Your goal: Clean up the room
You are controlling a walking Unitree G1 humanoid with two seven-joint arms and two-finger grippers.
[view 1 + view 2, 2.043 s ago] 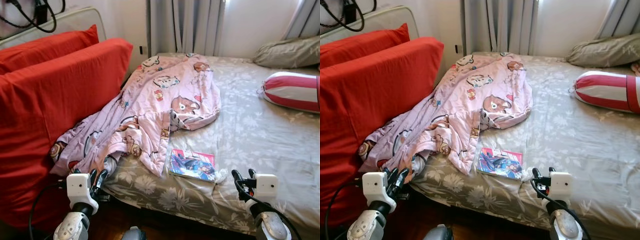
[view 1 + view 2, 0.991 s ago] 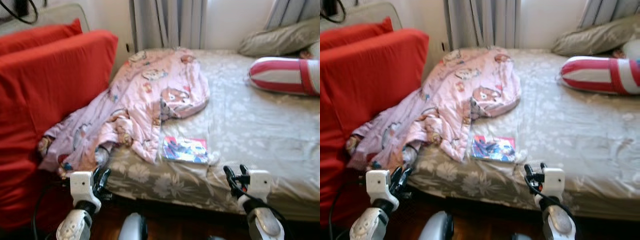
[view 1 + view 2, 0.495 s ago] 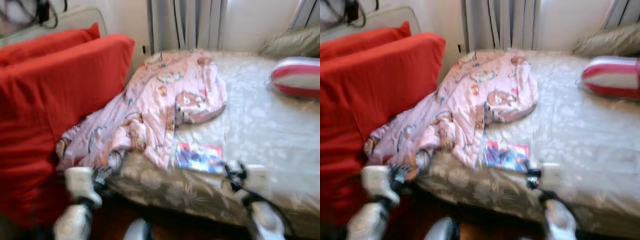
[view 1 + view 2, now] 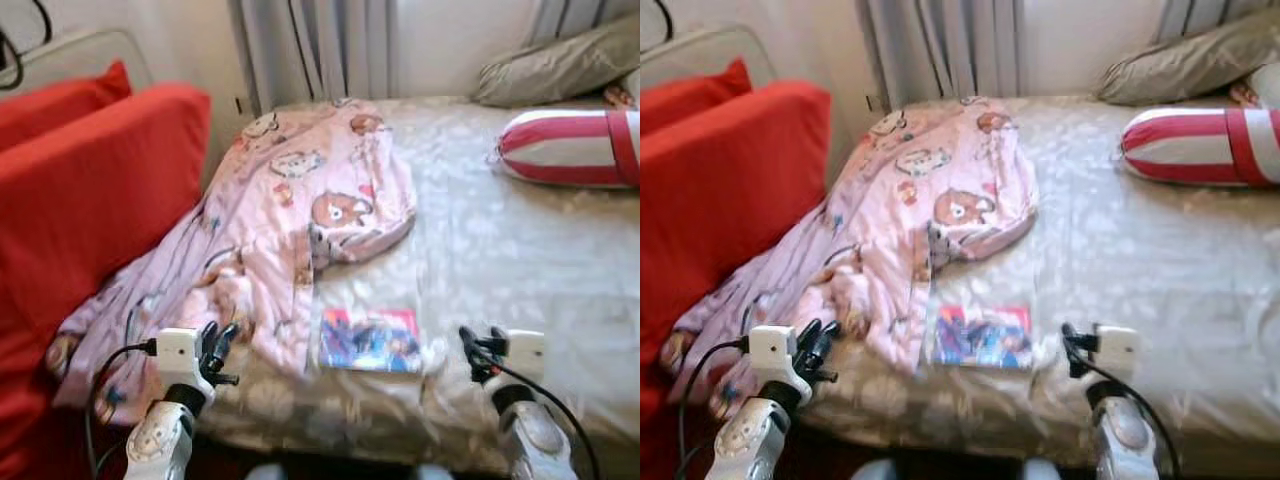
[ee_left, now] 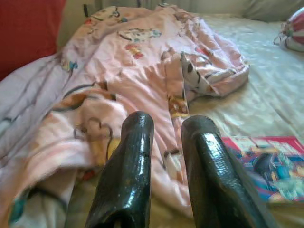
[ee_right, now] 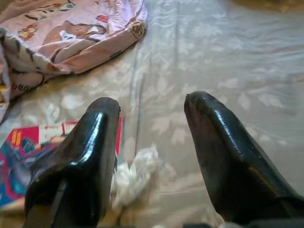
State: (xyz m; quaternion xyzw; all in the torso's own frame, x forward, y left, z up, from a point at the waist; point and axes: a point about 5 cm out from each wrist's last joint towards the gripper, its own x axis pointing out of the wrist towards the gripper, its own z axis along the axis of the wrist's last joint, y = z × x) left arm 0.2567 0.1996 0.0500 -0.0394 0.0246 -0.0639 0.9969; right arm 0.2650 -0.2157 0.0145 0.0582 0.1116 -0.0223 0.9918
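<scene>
I hold my left gripper (image 5: pixel 164 126) low at the bed's near edge, jaws narrow and empty; my right gripper (image 6: pixel 152 107) hovers beside it — jaws wide, nothing between them. Just ahead of the right jaws lies a crumpled white tissue (image 6: pixel 135 173), touching a colourful picture book (image 4: pixel 368 340). Ahead of the left jaws a rumpled pink cartoon-print blanket (image 4: pixel 290 220) spreads over the grey floral bed sheet (image 4: pixel 500 250). Beyond — a red-and-white striped bolster (image 4: pixel 570 148).
</scene>
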